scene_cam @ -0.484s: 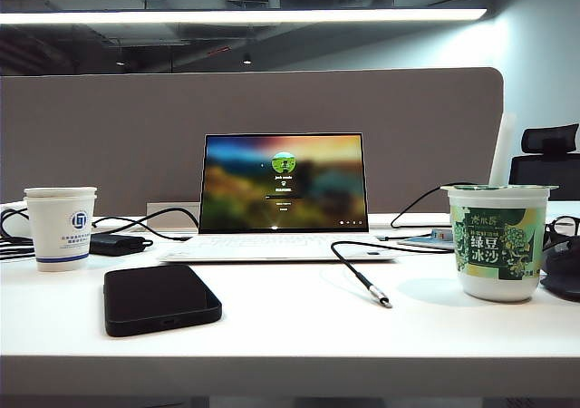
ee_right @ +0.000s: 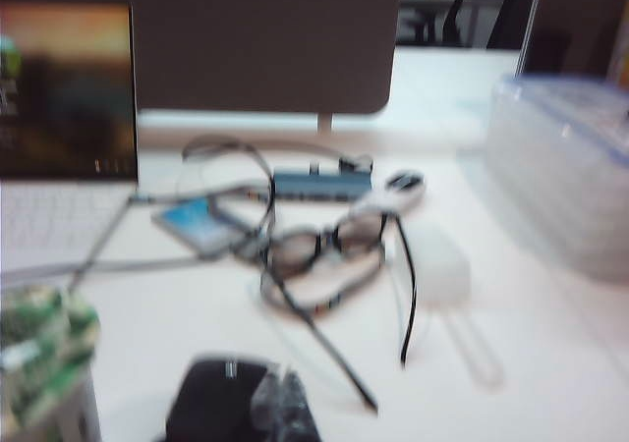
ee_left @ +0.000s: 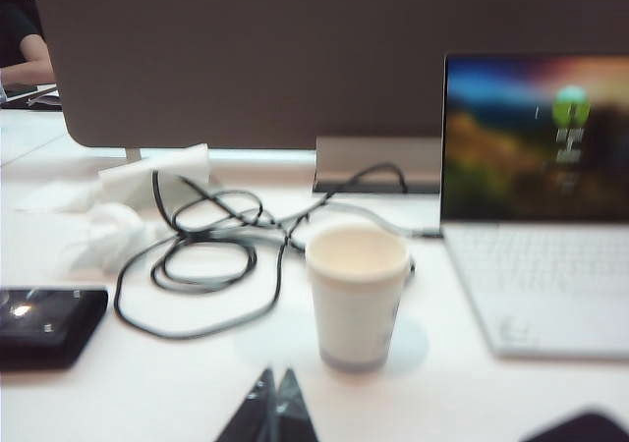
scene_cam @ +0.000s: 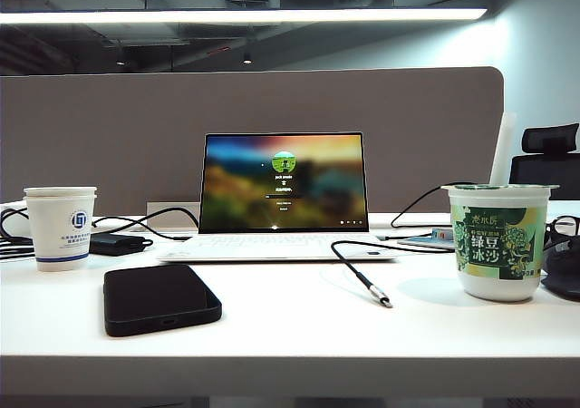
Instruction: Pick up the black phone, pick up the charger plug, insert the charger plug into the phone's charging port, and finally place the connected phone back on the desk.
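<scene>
**Phone and plug lie untouched on the desk**

A grey partition backs the white desk, under a long ceiling light. An open laptop sits at the middle, its screen lit. To its right stands a green-printed tub; to its left a white paper cup. The black phone lies flat near the front edge, ahead of the cup, screen up, one short edge facing the camera. The charger plug rests on the desk between laptop and tub, well apart from the phone, its thin black cable curving back toward the laptop.

Neither arm shows in the exterior view. The left gripper hangs just before the cup, fingertips pressed together and empty. The right gripper is blurred, but seems likewise clenched on nothing, above a dark rounded object and near a pair of glasses.
</scene>
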`<action>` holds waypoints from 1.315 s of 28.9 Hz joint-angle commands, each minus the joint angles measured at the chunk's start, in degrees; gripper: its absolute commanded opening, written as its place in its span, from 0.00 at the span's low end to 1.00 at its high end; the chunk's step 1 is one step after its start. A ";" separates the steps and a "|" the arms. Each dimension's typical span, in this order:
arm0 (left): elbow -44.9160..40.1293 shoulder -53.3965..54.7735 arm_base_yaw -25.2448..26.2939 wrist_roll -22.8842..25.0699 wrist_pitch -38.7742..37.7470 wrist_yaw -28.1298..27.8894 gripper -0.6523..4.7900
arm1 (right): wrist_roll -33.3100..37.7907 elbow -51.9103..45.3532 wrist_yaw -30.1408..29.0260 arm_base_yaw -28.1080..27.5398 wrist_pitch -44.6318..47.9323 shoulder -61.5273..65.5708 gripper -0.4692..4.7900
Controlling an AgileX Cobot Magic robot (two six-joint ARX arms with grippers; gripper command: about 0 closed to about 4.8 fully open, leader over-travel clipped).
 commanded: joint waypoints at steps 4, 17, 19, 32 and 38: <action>7.48 0.09 0.07 -6.08 -2.56 -3.61 0.11 | 0.22 8.72 4.72 0.07 1.31 1.11 0.09; 28.22 16.20 0.07 -7.78 -5.62 -3.54 0.11 | -0.09 35.52 7.26 0.11 1.57 23.65 0.09; 31.30 20.02 0.07 -7.80 -5.62 -3.13 0.11 | -1.38 39.65 5.75 0.11 1.70 27.61 0.09; 50.10 38.29 0.04 -8.76 -8.28 0.98 0.11 | -3.37 62.71 -4.24 8.59 -6.51 47.34 0.09; 57.68 43.54 0.04 -10.86 -15.32 6.27 0.11 | -7.61 70.64 -5.53 20.61 -16.06 54.69 0.09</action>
